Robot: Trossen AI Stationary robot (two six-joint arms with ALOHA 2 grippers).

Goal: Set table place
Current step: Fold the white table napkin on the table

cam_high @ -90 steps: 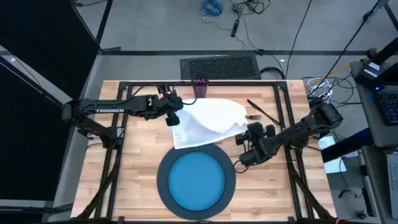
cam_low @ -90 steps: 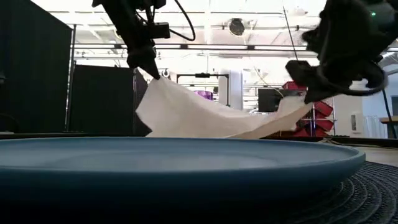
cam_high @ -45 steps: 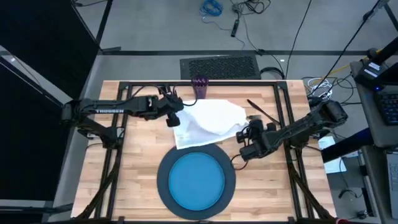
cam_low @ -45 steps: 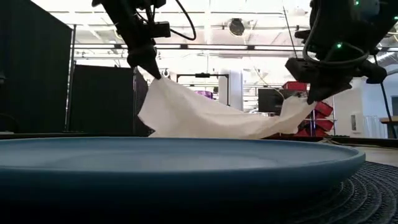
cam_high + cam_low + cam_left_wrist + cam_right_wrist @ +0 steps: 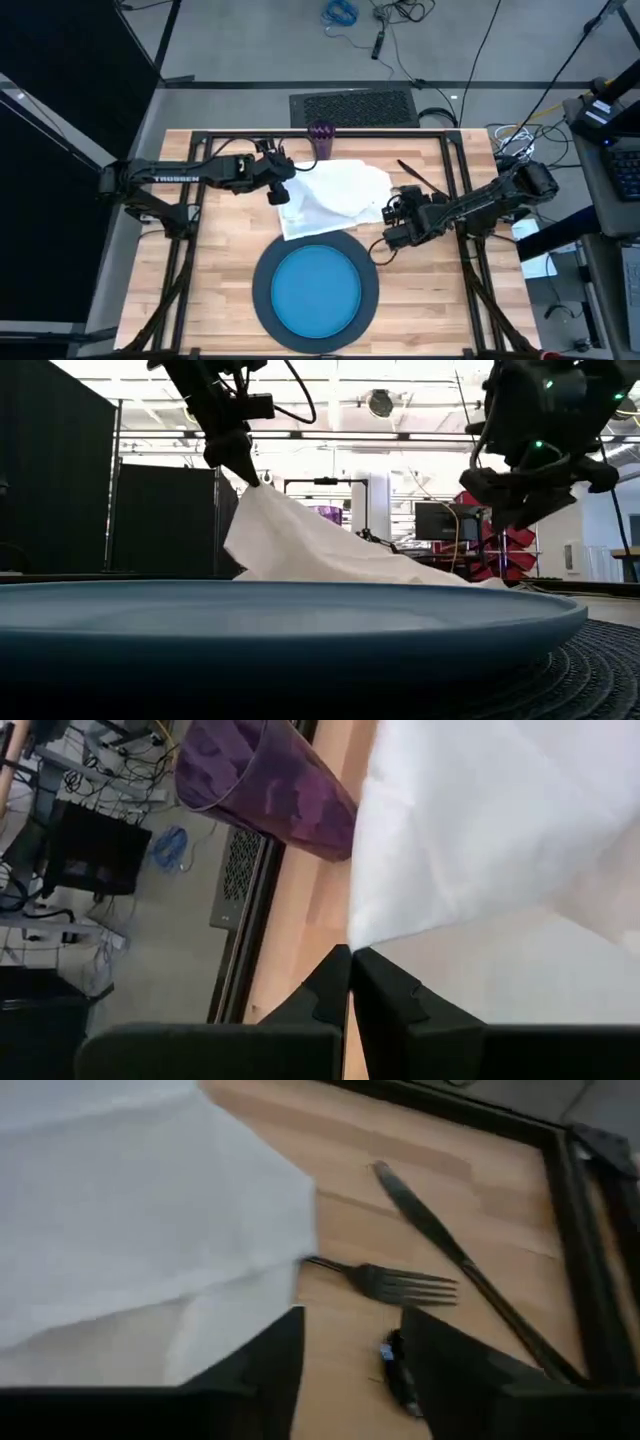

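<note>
Blue plate [image 5: 318, 290] on charger [image 5: 266, 270]; cup [image 5: 321, 135] inside unseen.

Two arms, both matt black, built of slim tubular links joined by bulkier, blocky joint housings. Left arm carries white "TROSSEN" lettering along its forearm link. Black cables loop loosely over the wrist of each. Left claw [image 5: 281, 194]: dark, flat-sided fingers tapering to narrow tips. Right claw [image 5: 392, 229]: same black, angular fingers; small green indicator lights glow on its housing in the low view.
</note>
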